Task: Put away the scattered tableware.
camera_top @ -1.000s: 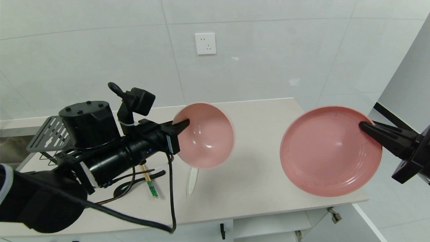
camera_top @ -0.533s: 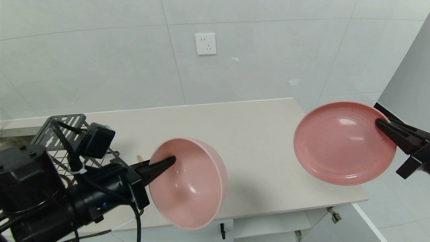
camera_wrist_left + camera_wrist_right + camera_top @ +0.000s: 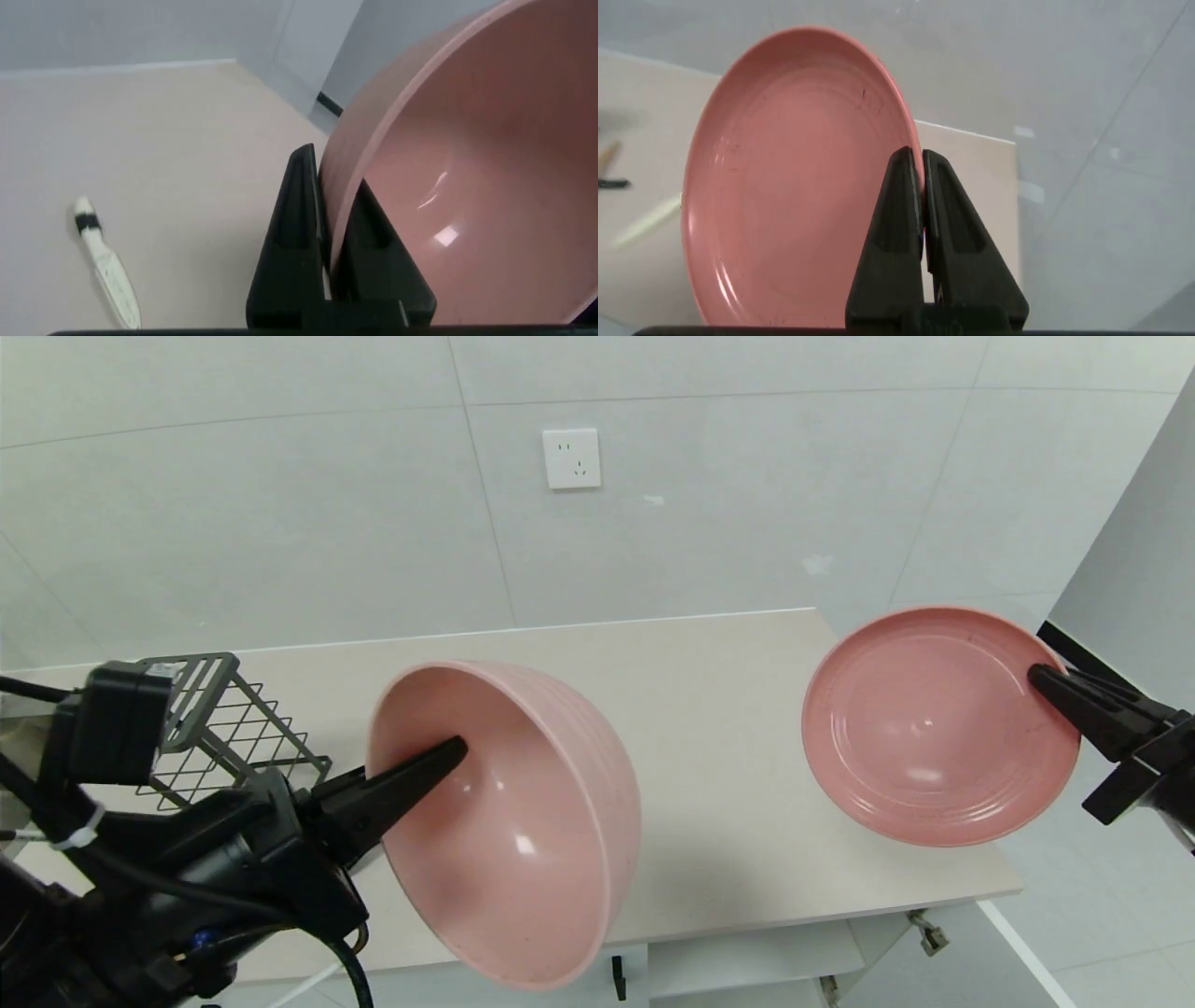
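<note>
Head view: bowl (image 3: pixel 523 831) sideways, opening leftward.

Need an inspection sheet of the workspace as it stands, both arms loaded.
Surface: beige counter, set against a tiled wall.
Job's things: pink bowl held up, tipped on its side; pink plate held tilted near the counter's right end; white utensil lying flat on the counter; black wire rack at the counter's left end.
Clutter: nothing seen.
Grippers: left gripper fingers shut on the bowl's rim; right gripper fingers shut on the plate's rim.
Cables: black cable hanging from the left arm.
Surroundings: white wall socket above the counter.
</note>
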Robot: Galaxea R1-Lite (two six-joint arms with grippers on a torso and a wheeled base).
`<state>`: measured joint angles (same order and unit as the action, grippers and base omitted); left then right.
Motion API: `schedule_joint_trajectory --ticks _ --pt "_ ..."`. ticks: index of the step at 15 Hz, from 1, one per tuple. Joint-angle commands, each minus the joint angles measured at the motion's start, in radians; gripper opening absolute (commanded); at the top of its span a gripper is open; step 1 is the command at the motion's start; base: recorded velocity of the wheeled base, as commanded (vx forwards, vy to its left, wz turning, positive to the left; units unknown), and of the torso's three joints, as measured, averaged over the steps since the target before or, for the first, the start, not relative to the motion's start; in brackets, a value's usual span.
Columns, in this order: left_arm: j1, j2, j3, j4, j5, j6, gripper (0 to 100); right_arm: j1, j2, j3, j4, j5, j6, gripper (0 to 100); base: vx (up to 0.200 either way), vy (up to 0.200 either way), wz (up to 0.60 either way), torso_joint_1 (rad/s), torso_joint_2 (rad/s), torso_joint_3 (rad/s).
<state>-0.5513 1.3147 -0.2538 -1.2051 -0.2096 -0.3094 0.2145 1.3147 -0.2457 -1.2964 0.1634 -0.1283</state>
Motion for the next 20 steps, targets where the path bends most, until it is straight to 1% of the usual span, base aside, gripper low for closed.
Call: schedule_joint_trajectory --ticks 1,2,3,4,5,6,7,8,9,10,11,12,13,15,17,18,20 --pt "-0.015 -0.018 -0.012 0.004 0.029 0.061 0 0.013 0.011 0.003 -0.004 0.001 0.019 0 0.000 0.000 0.00 0.000 0.00 0.000" --pt "-0.001 0.017 -0.013 0.012 0.127 0.179 0 0.014 0.005 0.003 -0.009 0.002 0.018 0 0.000 0.000 0.00 0.000 0.00 0.000" --pt "-0.001 0.057 -0.013 -0.002 0.202 0.260 0 0.020 0.001 0.005 -0.027 0.002 0.018 0 0.000 0.000 0.00 0.000 0.00 0.000" --pt "-0.002 0.092 -0.008 -0.039 0.225 0.297 0 0.036 0.006 0.005 -0.054 0.001 0.016 0 0.000 0.000 0.00 0.000 0.00 0.000" --pt "-0.004 0.126 -0.007 -0.070 0.253 0.342 0 0.043 0.012 0.022 -0.084 0.002 0.015 0 0.000 0.000 0.00 0.000 0.00 0.000" --pt "-0.004 0.172 -0.013 -0.096 0.302 0.403 0 0.049 0.014 0.045 -0.121 0.002 0.015 0 0.000 0.000 0.00 0.000 0.00 0.000" --pt "-0.001 0.222 -0.007 -0.169 0.329 0.429 0 0.068 0.023 0.066 -0.164 0.002 0.015 0 0.000 0.000 0.00 0.000 0.00 0.000" --pt "-0.001 0.301 -0.002 -0.289 0.378 0.443 0 0.086 0.040 0.091 -0.231 0.002 0.015 0 0.000 0.000 0.00 0.000 0.00 0.000" --pt "-0.001 0.377 0.001 -0.366 0.453 0.469 0 0.092 0.057 0.109 -0.274 0.002 0.015 0 0.000 0.000 0.00 0.000 0.00 0.000" --pt "-0.002 0.428 -0.007 -0.366 0.518 0.477 0 0.092 0.083 0.106 -0.274 0.002 0.012 0 0.000 0.000 0.00 0.000 0.00 0.000" --pt "-0.010 0.423 -0.002 -0.366 0.516 0.472 0 0.095 0.089 0.097 -0.274 0.002 0.012 0 0.000 0.000 0.00 0.000 0.00 0.000" --pt "-0.079 0.416 -0.012 -0.366 0.515 0.467 0 0.100 0.112 0.089 -0.274 0.002 0.012 0 0.000 0.000 0.00 0.000 0.00 0.000" --pt "-0.111 0.410 -0.013 -0.366 0.515 0.467 0 0.103 0.112 0.100 -0.274 0.001 0.012 0 0.000 0.000 0.00 0.000 0.00 0.000" --pt "-0.116 0.405 -0.008 -0.366 0.516 0.463 0 0.108 0.104 0.097 -0.274 0.002 0.009 0 0.000 0.000 0.00 0.000 0.00 0.000" --pt "-0.122 0.353 -0.005 -0.366 0.516 0.432 0 0.108 0.089 0.103 -0.274 0.002 0.009 0 0.000 0.000 0.00 0.000 0.00 0.000" --pt "-0.134 0.340 -0.004 -0.366 0.515 0.438 0 0.108 0.087 0.114 -0.274 0.002 0.009 0 0.000 0.000 0.00 0.000 0.00 0.000" --pt "-0.156 0.342 -0.001 -0.366 0.515 0.443 0 0.108 0.081 0.123 -0.274 0.001 0.009 0 -0.200 0.000 0.00 0.000 0.00 0.002"
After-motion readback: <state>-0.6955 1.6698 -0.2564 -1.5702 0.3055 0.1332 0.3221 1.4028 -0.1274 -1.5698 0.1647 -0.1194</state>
